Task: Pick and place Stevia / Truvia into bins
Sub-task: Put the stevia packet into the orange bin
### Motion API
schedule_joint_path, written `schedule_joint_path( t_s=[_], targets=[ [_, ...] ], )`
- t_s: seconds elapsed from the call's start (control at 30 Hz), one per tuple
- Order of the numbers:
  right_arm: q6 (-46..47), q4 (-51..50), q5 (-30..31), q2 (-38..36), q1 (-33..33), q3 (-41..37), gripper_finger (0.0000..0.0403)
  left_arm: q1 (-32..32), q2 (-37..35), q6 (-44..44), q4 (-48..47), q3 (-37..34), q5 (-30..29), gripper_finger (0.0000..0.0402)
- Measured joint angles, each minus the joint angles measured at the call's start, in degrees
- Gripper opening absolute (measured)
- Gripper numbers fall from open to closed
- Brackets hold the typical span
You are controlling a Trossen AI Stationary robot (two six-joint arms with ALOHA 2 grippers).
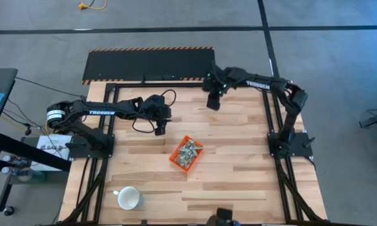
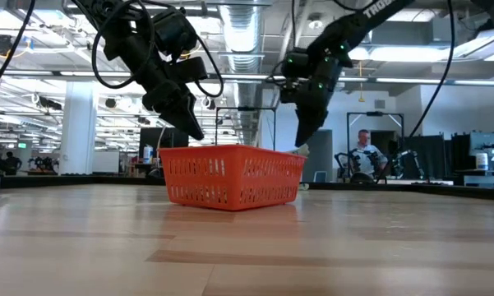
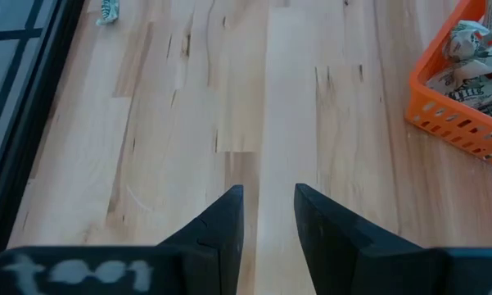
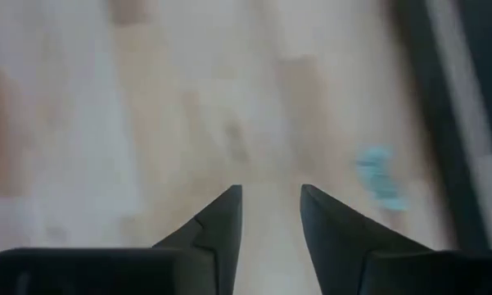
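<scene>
Orange bin [image 1: 186, 154] sits near the middle of the butcher-block table [image 1: 238, 182], turned at an angle, heaped with pale green and white Stevia sachets [image 1: 188, 150]. From table height its mesh wall shows plainly [image 2: 230, 177], flat on the wood.

Left gripper [image 1: 159, 127] hangs above the table at about ten o'clock from the bin, near it but apart. Its fingers [image 3: 221, 225] stand parted with a narrow gap, nothing between them, only bare planks below. The bin's corner with sachets inside shows close by in the left wrist view [image 3: 462, 82].

Right gripper [image 1: 212, 103] hovers near the table's far edge, at roughly one o'clock from the bin. Fingers [image 4: 217, 229] parted, empty. One stray sachet [image 4: 378, 176] lies on the wood just ahead of it, blurred; the same one probably shows distant in the left wrist view [image 3: 106, 10].

White mug [image 1: 128, 198] stands well apart, at seven o'clock from the bin. A seated person [image 2: 363, 156] shows in the room beyond.
</scene>
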Motion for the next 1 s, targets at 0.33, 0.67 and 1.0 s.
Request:
schedule_joint_path(
  t_s=[0.33, 0.67, 1.0],
  targets=[
    [-4.36, 1.26, 3.26, 4.68, -8.34, 1.53, 0.0176, 0.0, 0.0, -0.02, 2.53, 0.0, 0.0, 0.0099],
    [-4.98, -8.94, 2.71, 18.71, -8.75, 16.25, 0.0172, 0.0, 0.0, -0.48, 2.4, 0.0, 0.13, 0.01],
    [-4.5, -15.45, 3.07, 27.71, -8.92, 24.6, 0.0158, 0.0, 0.0, -0.46, 2.25, 0.0, 1.4, 0.01]
  ],
)
